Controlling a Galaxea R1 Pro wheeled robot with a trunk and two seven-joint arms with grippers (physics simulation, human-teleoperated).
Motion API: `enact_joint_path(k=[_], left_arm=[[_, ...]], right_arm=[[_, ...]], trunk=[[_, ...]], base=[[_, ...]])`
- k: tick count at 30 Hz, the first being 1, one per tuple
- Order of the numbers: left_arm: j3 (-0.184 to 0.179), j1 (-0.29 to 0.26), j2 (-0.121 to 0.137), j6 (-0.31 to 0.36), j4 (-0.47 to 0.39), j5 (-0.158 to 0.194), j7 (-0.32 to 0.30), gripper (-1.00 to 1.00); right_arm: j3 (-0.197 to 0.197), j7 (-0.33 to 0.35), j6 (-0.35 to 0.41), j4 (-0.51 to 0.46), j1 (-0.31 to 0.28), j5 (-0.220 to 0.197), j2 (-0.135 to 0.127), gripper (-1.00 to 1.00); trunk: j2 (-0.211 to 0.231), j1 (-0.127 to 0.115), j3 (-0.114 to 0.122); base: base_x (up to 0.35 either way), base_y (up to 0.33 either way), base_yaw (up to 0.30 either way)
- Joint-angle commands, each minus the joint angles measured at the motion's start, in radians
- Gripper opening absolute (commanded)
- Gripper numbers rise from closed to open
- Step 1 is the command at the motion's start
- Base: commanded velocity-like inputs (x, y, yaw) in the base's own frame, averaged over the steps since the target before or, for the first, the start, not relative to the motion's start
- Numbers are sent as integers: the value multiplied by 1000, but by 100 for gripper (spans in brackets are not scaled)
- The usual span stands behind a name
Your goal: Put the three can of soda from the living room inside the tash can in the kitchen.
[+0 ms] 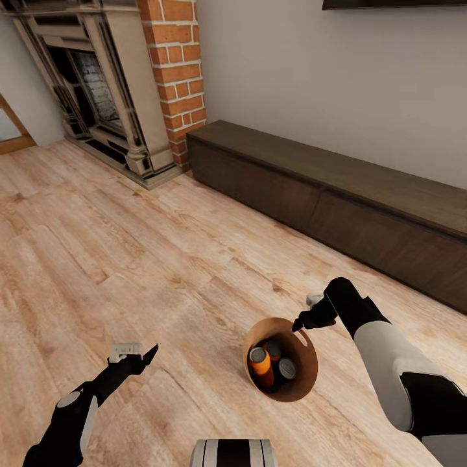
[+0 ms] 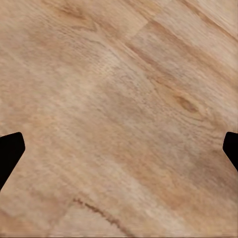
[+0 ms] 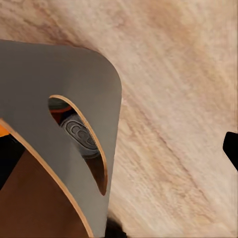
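- Three small cylindrical drink cans, two orange and one dark blue, with grey metal ends (image 1: pixel 269 362) lie together inside the round brown bin with a tan-orange outer wall and dark inner wall (image 1: pixel 305 379), which appears tilted with its mouth toward the head camera, above the light wood plank floor (image 1: pixel 162 272).
- One can (image 1: pixel 260 360) shows its orange side and pale top; the other two sit just beside it, their ends darker.
- From the right wrist view, a grey can end (image 3: pixel 79 136) shows through a slot-shaped handle cut-out in the bin's wall (image 3: pixel 59 79), with a sliver of orange beside it.
- At the bin's upper rim sits the right gripper (image 1: pixel 303 322), black-fingered, touching or nearly touching the edge; whether its fingers are pinching the wall or standing apart, I cannot tell. Two dark fingertips show in its wrist view.
- Well apart from the bin, the left gripper (image 1: pixel 144 357) hangs over bare planks, empty; its wrist view shows two black fingertips (image 2: pixel 10 151) spread wide with only floor (image 2: pixel 119 109) between them.
- Beyond the bin, a long low dark-brown wooden cabinet (image 1: pixel 337 194) runs along the grey wall (image 1: pixel 324 84).
- At the cabinet's far end stands a red brick column (image 1: pixel 178 71) beside a cream-framed fireplace (image 1: pixel 97 91).
- A dark strip (image 1: pixel 395 3) crosses the wall's top edge.
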Motion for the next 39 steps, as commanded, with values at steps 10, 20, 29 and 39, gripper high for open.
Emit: enact_joint_path(k=[10, 20, 29, 39], left_arm=[[-69, 147, 0, 15, -10, 22, 26, 100], [-73, 152, 0, 34, -17, 25, 28, 100], [-75, 153, 0, 34, -18, 25, 28, 100], [-76, 153, 0, 34, -18, 24, 28, 100]], right_arm=[[-21, -240, -335, -76, 205, -45, 77, 100], [-20, -236, -347, -81, 213, -47, 81, 100], [-15, -238, -347, -83, 214, -47, 87, 100], [-14, -238, -348, -84, 214, -46, 88, 100]], trunk=[[0, -1, 8], [3, -5, 46], [5, -9, 81], [7, -14, 120]], base=[[0, 0, 0], [0, 0, 0], [0, 0, 0], [0, 0, 0]])
